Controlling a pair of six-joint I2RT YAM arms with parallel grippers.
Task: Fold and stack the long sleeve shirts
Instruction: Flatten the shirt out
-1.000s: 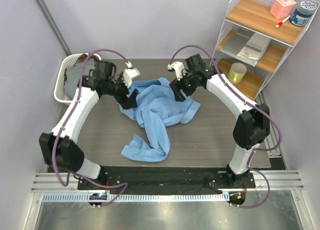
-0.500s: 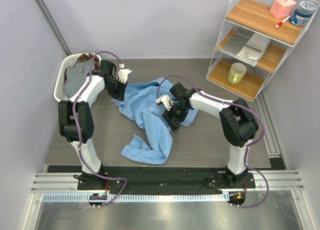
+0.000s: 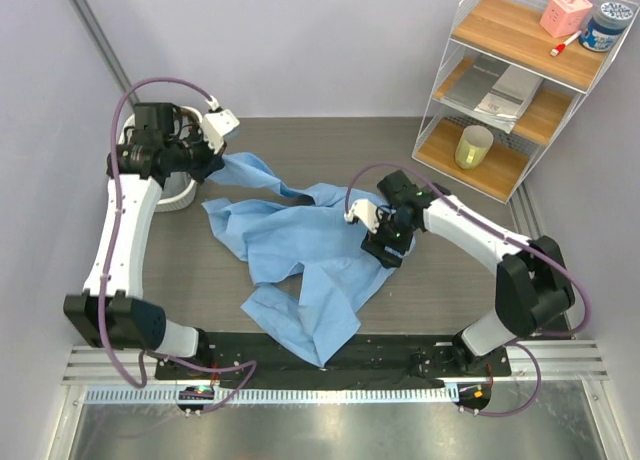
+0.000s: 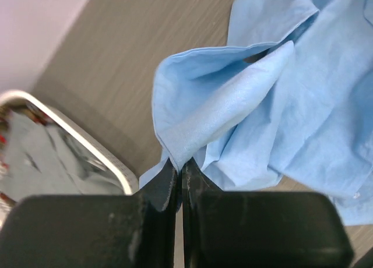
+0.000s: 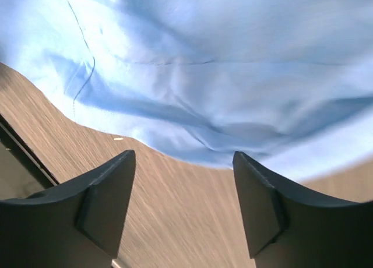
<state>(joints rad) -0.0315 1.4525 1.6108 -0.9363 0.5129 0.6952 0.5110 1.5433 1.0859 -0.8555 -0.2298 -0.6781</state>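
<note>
The light blue shirt lies rumpled across the middle of the table. One end trails toward the bottom of the frame and one corner is drawn up toward the upper left. That corner is raised because the left gripper has its jaws pressed together on a fold of the cloth, right beside the white basket (something grey sits inside, too blurred to name). I'd guess the pinch is there to pull the shirt out flat, since it can't be folded while it is this bunched. The right gripper hangs just over the shirt's right-hand edge, centre right of the frame, with its jaws spread apart and holding nothing. I can't tell whether they touch the cloth beneath. It looks placed to take the opposite edge, so the two arms can stretch the fabric between them. Folding proper hasn't begun.
</note>
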